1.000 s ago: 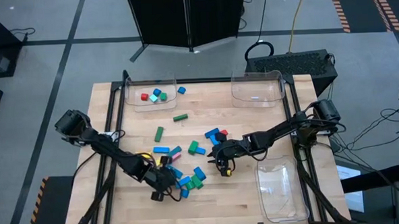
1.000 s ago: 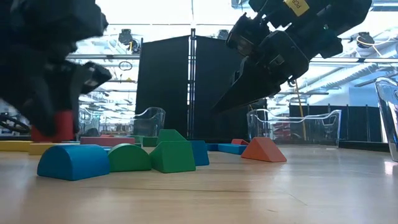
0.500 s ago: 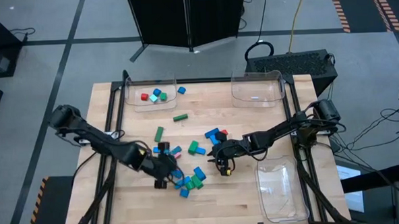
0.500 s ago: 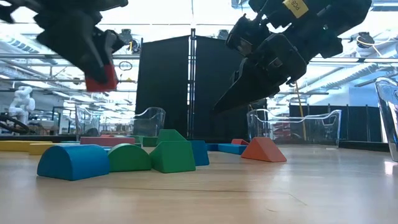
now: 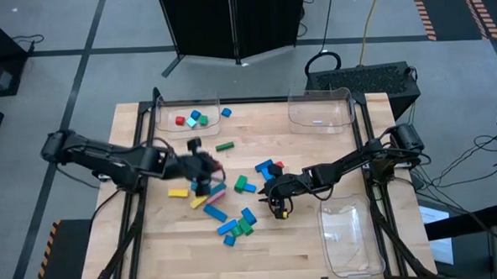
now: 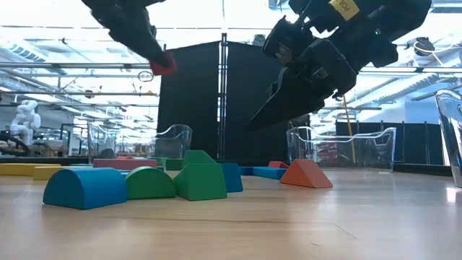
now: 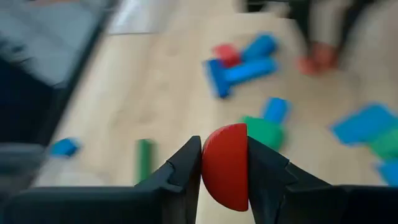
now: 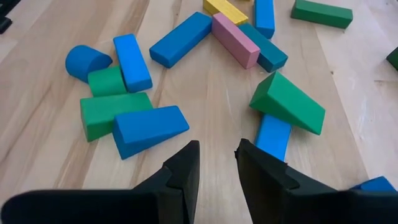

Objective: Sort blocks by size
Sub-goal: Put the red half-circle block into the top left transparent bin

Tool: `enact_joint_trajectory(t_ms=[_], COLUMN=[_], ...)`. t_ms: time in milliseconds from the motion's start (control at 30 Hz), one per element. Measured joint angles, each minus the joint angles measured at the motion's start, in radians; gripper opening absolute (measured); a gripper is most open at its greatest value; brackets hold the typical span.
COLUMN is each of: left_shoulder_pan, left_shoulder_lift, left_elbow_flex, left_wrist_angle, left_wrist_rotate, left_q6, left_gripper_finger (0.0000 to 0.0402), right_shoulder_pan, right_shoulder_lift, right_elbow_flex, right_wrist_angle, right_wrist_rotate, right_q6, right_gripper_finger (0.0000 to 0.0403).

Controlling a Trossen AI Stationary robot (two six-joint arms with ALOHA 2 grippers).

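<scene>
Left hand (image 7: 224, 163) with red block (image 7: 226, 166), now higher, farther back.

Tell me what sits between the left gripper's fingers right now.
A red half-round block, pinched in the left gripper, clearest in the left wrist view.

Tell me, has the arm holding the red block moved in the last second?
Yes. The left gripper carried the red block up off the table and away from the near edge, toward the far-left clear tray.
</scene>
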Motion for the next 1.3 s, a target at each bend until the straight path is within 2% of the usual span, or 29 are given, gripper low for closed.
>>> enact_joint_trajectory(t_ms=[267, 533, 833, 1167, 1300], left_shoulder_pan=[0.233, 0.495, 0.749, 0.959, 1.024], left_shoulder_lift=[-0.012, -0.012, 0.000, 0.167, 0.241], left_elbow_flex=[0.000, 0.000, 0.000, 0.000, 0.000], left_wrist_angle=[0.010, 0.042, 0.029, 0.046, 0.069], left_wrist_rotate=[-0.086, -0.090, -0.086, 0.093, 0.199], left_q6=[-0.006, -0.056, -0.109, -0.132, -0.132], left_gripper_finger=[0.0101, 0.0100, 0.0100, 0.0099, 0.0099], right_shoulder_pan=[0.000, -0.001, -0.006, -0.011, -0.011], right_shoulder_lift=[0.000, 0.000, 0.000, 0.000, 0.000], right_elbow_flex=[0.000, 0.000, 0.000, 0.000, 0.000], right_wrist_angle=[0.009, 0.009, 0.009, 0.009, 0.009], right_wrist_rotate=[0.000, 0.051, 0.056, 0.056, 0.056], right_q6=[-0.003, -0.003, -0.003, -0.002, -0.002], right_gripper_finger=[0.0100, 0.0100, 0.0100, 0.0100, 0.0100])
